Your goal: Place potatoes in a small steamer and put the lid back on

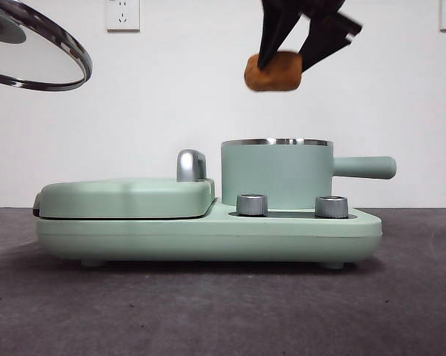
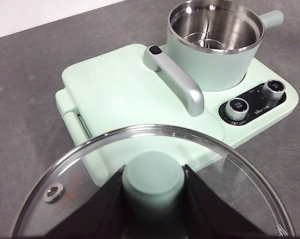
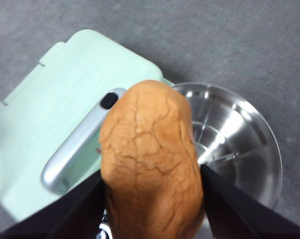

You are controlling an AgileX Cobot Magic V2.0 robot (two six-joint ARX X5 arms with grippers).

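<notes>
My right gripper [image 1: 286,65] is shut on the orange-brown, cracked potato lump [image 1: 273,73] and holds it high above the small mint-green steamer pot [image 1: 276,173]; the potato [image 3: 150,162] fills the right wrist view, with the open steel pot [image 3: 237,142] below it. My left gripper [image 2: 153,186] is shut on the mint-green knob [image 2: 153,180] of the clear glass lid [image 2: 80,174] and holds it up at the far left, over the griddle side. The lid [image 1: 32,52] shows at the top left of the front view. The pot [image 2: 215,47] is uncovered.
The pot stands on a mint-green appliance base [image 1: 208,237] with two steel dials [image 1: 252,205]. A flat griddle cover [image 1: 123,196] with a chrome handle [image 1: 191,165] lies shut on its left half. The pot's side handle [image 1: 365,167] points right. Dark grey tabletop [image 1: 208,311] lies all around.
</notes>
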